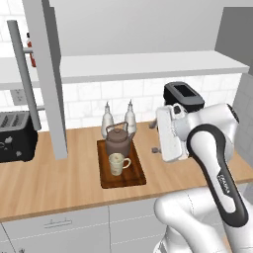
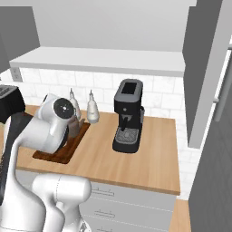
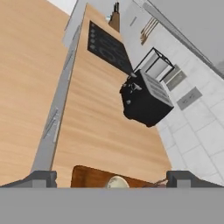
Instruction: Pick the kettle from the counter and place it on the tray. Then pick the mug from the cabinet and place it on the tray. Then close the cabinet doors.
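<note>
Kettle (image 1: 118, 140), squat dull-brown, beside cream mug (image 1: 117, 163), dark tray (image 1: 133, 177)

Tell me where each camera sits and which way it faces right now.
Left base view: behind the arm, on its left, looking forward and down at the counter, where kettle and mug sit on the tray.
Right base view: behind on its right, facing the coffee machine and counter; the arm covers most of the tray.
Hand view: on the hand, looking along the open tool at the toaster, mug rim at its bottom.
Both base views share the two white bottles.
</note>
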Robot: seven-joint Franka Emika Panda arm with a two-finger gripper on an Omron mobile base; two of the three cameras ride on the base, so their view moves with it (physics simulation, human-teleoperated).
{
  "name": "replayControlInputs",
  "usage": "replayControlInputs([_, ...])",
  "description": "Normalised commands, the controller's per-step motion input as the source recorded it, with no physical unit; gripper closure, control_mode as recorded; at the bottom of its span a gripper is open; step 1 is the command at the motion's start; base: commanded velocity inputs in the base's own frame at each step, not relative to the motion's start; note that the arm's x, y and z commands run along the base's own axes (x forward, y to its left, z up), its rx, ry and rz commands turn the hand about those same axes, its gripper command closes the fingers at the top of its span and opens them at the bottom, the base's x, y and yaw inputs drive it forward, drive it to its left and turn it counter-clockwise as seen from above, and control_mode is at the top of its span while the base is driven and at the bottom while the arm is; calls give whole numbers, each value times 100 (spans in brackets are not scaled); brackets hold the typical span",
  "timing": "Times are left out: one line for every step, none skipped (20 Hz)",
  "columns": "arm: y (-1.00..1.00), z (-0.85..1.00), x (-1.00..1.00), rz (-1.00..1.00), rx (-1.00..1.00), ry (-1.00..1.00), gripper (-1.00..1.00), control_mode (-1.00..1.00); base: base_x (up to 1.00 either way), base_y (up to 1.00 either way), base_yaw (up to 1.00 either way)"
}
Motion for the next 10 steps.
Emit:
replayControlInputs([0, 48, -11, 7, 0, 0, -100, -100, 0, 0, 0])
replayControlInputs([0, 41, -12, 8, 0, 0, -100, -100, 0, 0, 0])
replayControlInputs([0, 39, -12, 8, 0, 0, -100, -100, 0, 0, 0])
replayControlInputs([0, 33, -11, 7, 0, -3, -100, -100, 0, 0, 0])
replayControlInputs([0, 32, -10, 6, 0, -4, -100, -100, 0, 0, 0])
replayControlInputs([4, 29, -8, 6, 0, -4, -100, -100, 0, 0, 0])
replayControlInputs([0, 28, -14, 6, 0, -7, -100, -100, 0, 0, 0])
replayControlInputs([0, 28, -16, 6, 0, -9, -100, -100, 0, 0, 0])
replayControlInputs([0, 25, -17, 8, 0, -5, -100, -100, 0, 0, 0])
replayControlInputs([0, 22, -17, 9, 0, -5, -100, -100, 0, 0, 0])
